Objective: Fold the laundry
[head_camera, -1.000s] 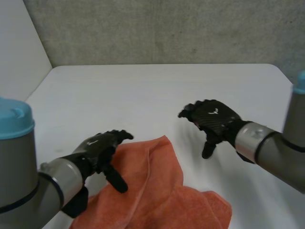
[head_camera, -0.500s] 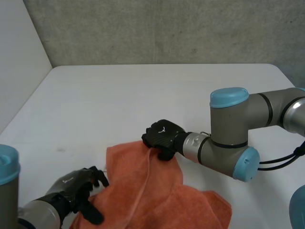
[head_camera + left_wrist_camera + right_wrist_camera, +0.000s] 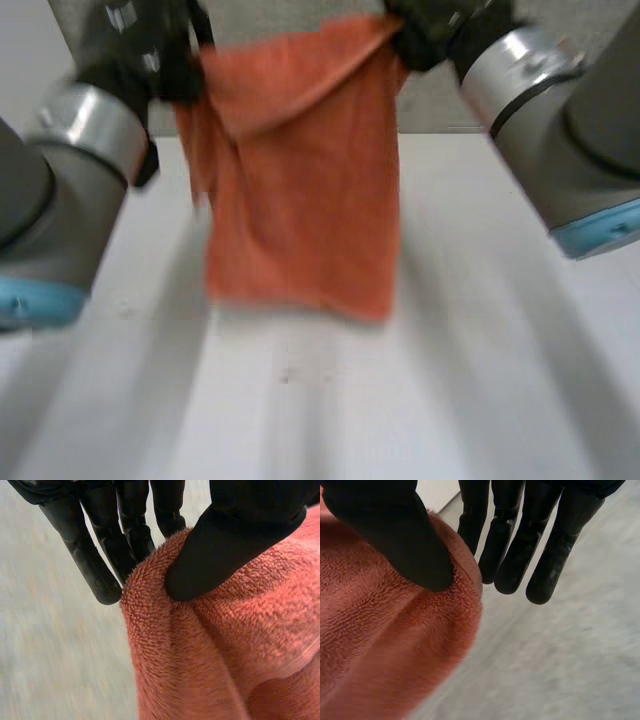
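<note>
An orange towel point(image 3: 300, 190) hangs spread in the air above the white table point(image 3: 480, 380), its lower edge just over the surface. My left hand point(image 3: 150, 50) pinches one top corner of the towel point(image 3: 210, 650) between its thumb and straight fingers point(image 3: 95, 565). At the other top corner, my right hand point(image 3: 430, 25) holds the towel point(image 3: 385, 645) the same way, thumb pressed on the cloth against its fingers point(image 3: 505, 545). The top edge sags a little between the two hands.
A grey wall point(image 3: 440, 100) stands behind the table. Both forearms point(image 3: 60, 190) reach up at either side of the towel, the right forearm point(image 3: 560, 130) close to the camera.
Both hands closed on the towel's corners and lifted it off the table; it now hangs stretched between them instead of lying crumpled at the front.
</note>
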`<action>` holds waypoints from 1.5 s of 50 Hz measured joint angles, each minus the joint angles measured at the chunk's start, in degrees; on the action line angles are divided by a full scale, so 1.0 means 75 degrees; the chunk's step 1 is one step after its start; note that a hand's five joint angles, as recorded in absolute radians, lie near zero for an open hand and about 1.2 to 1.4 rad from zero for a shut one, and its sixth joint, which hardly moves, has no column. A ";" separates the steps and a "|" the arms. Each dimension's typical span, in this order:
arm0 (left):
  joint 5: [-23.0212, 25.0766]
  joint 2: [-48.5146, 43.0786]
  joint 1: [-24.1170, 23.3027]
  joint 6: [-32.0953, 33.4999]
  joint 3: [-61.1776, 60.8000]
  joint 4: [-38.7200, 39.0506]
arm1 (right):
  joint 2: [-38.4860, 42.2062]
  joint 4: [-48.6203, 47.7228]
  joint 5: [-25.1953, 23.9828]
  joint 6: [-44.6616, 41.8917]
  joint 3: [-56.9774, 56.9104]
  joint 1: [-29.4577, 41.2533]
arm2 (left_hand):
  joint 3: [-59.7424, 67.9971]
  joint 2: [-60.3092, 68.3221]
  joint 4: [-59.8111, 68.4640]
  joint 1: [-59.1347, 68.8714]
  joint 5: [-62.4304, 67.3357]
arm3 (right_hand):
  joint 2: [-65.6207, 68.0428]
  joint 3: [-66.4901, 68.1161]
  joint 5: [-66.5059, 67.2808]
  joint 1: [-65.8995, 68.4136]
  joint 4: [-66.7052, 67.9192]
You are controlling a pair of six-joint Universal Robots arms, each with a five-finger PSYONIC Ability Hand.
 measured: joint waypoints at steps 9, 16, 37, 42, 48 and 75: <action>0.0071 0.0036 0.0324 0.0017 0.0048 0.0144 | -0.1214 -0.0035 0.0049 -0.0001 0.0958 -0.0072 | 0.0012 0.0009 0.0007 0.0000 0.0001 | 0.0000 0.0003 0.0068 0.0139 0.0001; 0.0201 -0.0057 0.0533 0.0014 -0.1293 0.0074 | -0.1613 0.0847 -0.0185 -0.0122 0.2104 -0.0073 | 0.0018 0.0014 0.0010 -0.0001 0.0001 | 0.0000 0.0003 0.0068 0.0139 0.0001; 0.1095 -0.2655 0.0685 0.0073 -0.1644 0.0049 | 0.0984 0.1272 -0.0086 -0.0331 0.3287 -0.0144 | -0.5471 -0.5497 -0.5521 -0.5240 -0.5374 | 0.0000 0.0004 0.0162 0.0139 0.0002; 0.1071 -0.1948 0.1007 0.0056 -0.1606 -0.0067 | 0.1067 0.0829 0.0061 0.0360 0.3032 -0.0411 | -0.6978 -0.7025 -0.7013 -0.6577 -0.6857 | 0.0000 0.0004 0.0162 0.0139 0.0002; 0.1068 -0.1018 0.1228 0.0028 -0.2211 -0.0379 | 0.1328 0.0526 0.0234 0.0614 0.2885 -0.0564 | -0.7300 -0.7329 -0.7345 -0.6910 -0.7186 | 0.0000 0.0004 0.0162 0.0139 0.0002; 0.0133 -0.0737 -0.0645 -0.0361 -0.4335 -0.0341 | 0.1744 0.0510 0.0327 0.0555 0.3100 -0.0511 | -0.4939 -0.4966 -0.4982 -0.4584 -0.4836 | 0.0000 0.0004 0.0202 0.0139 0.0002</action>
